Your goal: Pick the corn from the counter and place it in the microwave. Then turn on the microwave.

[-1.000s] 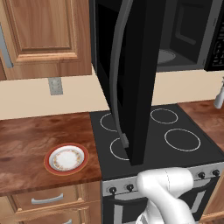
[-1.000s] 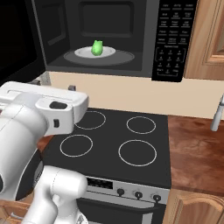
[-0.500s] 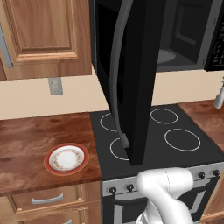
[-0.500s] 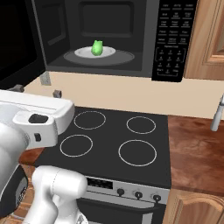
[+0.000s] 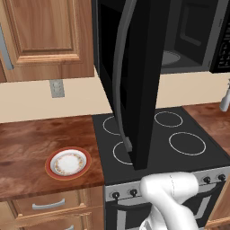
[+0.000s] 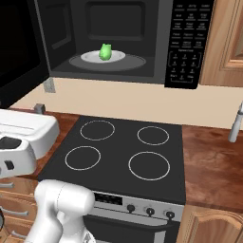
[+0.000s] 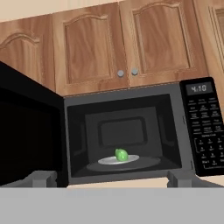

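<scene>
The microwave [image 6: 123, 42] hangs below the wooden cabinets [image 7: 127, 43] and above the black stovetop [image 6: 123, 156], its cavity exposed. Its door [image 5: 134, 81], with the long curved grey handle [image 5: 120, 85] on the outer face, is swung fully out to the left and, in the left base view, juts forward over the burners. The button panel [image 7: 204, 127] occupies the right side of the microwave front, with a small lit display at its top. To the left of the stovetop lies the reddish-brown counter [image 5: 27, 148] above light wooden drawers, bearing a white red-rimmed plate [image 5: 68, 163] near its front edge. Inside the cavity a pale round dish [image 6: 90, 57] rests at the centre of the floor. The corn [image 6: 105, 51] sits on that dish, small and bright green, upright or nearly so, well back from the door opening. The gripper [image 7: 111, 178] is spread wide and holds nothing; its two grey fingertips [image 7: 41, 177] rise at the bottom of the hand view, below the lower edge of the microwave opening and apart from the corn.
</scene>
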Motion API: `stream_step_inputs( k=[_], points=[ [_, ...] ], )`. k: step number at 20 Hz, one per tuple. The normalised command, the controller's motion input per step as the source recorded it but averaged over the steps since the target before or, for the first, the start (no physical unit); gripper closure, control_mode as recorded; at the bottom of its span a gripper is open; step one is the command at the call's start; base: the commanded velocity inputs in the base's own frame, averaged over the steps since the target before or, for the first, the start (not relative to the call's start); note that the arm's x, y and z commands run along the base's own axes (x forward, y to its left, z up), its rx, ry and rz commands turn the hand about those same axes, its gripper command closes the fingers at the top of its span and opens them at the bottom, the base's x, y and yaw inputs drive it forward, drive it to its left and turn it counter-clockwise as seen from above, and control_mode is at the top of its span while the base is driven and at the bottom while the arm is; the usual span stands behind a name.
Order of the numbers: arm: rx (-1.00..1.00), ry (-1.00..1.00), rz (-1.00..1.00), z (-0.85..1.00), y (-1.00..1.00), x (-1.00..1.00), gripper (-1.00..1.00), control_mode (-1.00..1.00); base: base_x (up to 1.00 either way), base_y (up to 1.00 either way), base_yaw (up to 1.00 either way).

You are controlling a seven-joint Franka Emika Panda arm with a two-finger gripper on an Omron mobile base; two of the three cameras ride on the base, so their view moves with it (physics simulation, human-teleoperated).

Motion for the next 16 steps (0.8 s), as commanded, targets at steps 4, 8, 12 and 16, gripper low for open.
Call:
stream_step_inputs(
  k=[4, 8, 12, 16],
  points=[
    [0.00, -0.02, 0.00, 0.00, 0.19, -0.38, -1.00, -1.00, 0.00, 0.00, 0.00],
    [0.00, -0.03, 0.00, 0.00, 0.22, -0.39, -1.00, -1.00, 0.00, 0.00, 0.00],
    [0.00, -0.02, 0.00, 0.00, 0.21, -0.38, -1.00, -1.00, 0.00, 0.00, 0.00],
    [0.00, -0.04, 0.00, 0.00, 0.25, -0.39, 1.00, -1.00, 0.00, 0.00, 0.00]
  ],
)
